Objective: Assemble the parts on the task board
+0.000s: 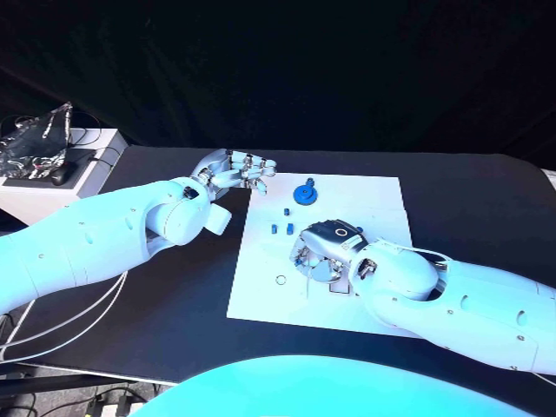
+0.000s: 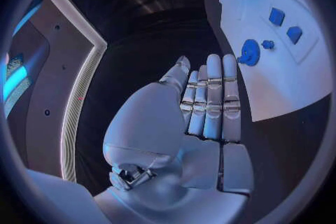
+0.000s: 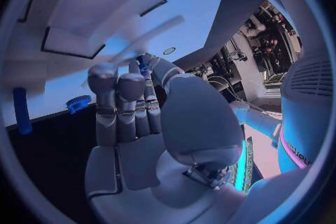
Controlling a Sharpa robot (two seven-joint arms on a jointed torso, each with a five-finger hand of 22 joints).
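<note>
No legible writing on task board. Left hand empty, fingers straight; right hand pinching small blue part.

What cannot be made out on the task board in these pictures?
- Head view: the right hand covers part of the task board.
- Right wrist view: a small blue piece at the fingertips; the fingers hide its shape.
- Head view: three small blue parts are too small to identify.
</note>
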